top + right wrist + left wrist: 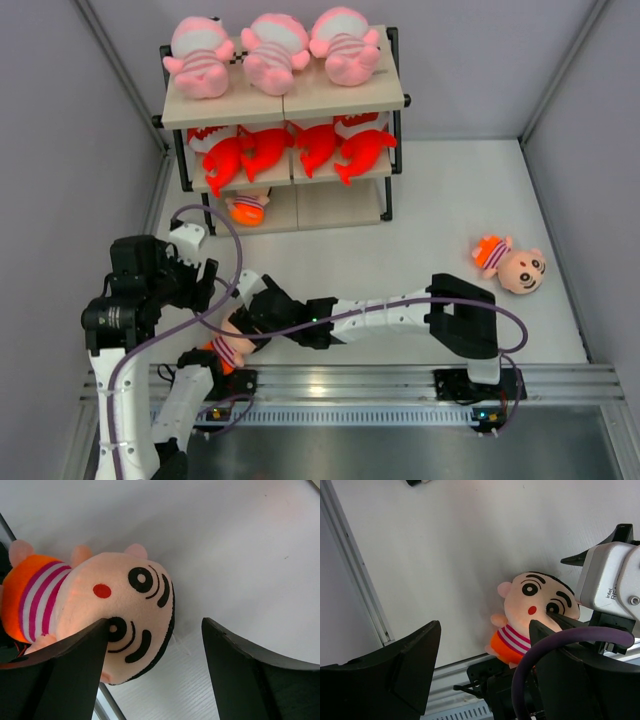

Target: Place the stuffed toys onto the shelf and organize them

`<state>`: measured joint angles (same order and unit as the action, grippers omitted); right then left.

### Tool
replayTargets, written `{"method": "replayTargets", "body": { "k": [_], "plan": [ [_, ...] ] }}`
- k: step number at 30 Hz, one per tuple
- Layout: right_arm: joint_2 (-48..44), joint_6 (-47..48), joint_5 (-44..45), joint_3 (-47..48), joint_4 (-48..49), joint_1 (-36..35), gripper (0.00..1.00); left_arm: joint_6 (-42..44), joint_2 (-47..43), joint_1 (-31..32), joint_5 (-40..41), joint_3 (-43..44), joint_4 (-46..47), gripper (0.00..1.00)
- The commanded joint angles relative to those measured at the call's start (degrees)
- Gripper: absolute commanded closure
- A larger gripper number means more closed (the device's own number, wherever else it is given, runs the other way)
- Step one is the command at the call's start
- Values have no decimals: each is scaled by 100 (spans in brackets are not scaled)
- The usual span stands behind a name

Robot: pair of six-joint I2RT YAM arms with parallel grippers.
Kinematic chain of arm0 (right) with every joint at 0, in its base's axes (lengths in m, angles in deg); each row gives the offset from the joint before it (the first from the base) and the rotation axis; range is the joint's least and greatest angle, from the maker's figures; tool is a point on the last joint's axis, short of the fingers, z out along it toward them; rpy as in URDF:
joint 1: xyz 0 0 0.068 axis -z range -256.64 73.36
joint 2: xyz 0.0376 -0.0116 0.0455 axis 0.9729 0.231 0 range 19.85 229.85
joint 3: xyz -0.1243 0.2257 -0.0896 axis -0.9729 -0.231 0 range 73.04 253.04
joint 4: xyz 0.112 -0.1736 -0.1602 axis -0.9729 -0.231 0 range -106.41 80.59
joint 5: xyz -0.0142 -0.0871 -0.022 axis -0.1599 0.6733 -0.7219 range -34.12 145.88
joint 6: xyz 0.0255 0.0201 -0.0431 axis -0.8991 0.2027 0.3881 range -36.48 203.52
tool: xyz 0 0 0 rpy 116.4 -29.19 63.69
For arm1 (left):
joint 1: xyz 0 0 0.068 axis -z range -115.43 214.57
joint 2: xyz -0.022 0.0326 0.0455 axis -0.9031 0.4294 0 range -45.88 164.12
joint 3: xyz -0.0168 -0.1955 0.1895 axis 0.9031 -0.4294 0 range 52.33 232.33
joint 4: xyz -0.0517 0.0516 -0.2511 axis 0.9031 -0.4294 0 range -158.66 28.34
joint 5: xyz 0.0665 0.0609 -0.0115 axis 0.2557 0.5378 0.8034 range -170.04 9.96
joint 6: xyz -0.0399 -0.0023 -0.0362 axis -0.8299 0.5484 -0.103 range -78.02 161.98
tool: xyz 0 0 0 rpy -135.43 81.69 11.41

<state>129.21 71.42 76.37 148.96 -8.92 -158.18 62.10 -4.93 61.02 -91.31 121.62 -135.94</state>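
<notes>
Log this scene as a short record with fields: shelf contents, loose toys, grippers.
top board: three pink striped plush babies on the black-framed, beige-boarded shelf
middle board: four red-orange plush sharks
bottom board: one plush boy in orange and stripes, left end
loose on table: second plush boy at right; third plush boy at near edge, left
right gripper: open, one finger in front of third boy's face
left gripper: open, empty

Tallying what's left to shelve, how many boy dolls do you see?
3. One boy doll on the bottom board of the shelf, one on the table at right, one at the near edge by the right pincer. More may be hidden.
</notes>
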Motion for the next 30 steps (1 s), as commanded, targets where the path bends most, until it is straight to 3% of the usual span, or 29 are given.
{"method": "replayTargets", "body": {
  "k": [1, 9, 12, 13, 16, 19, 23, 27, 30],
  "plan": [
    [-195, 542, -860, 406, 627, -688, 25, 18, 115, -93, 556, -136, 871, 23],
    [-153, 788, -1935, 326, 743, -794, 26, 62, 115, -102, 389, -232, 871, 23],
    [94, 657, -2014, 441, 496, -715, 56, 132, 115, -102, 275, -250, 819, 23],
    [85, 586, -2214, 337, 539, -619, 79, 159, 115, -93, 91, -250, 793, 23],
    [-378, 524, -2567, -101, 934, -329, 100, 404, 98, -93, -435, -276, 652, 24],
    [-1123, 1435, -2471, -576, 935, -118, 100, 913, 106, -93, -1102, -259, 476, 24],
    [-2312, 3413, -2777, -1517, 1216, 129, 100, 1950, 98, -58, -2299, -241, 72, 23],
    [-3130, 4872, -4303, -2028, 1068, 742, 100, 2671, 159, -23, -2977, -338, -7, 21],
    [-3298, 5796, -5027, -1661, 383, 1069, 100, 2936, 247, -14, -3381, -294, -51, 20]
  ]
}}
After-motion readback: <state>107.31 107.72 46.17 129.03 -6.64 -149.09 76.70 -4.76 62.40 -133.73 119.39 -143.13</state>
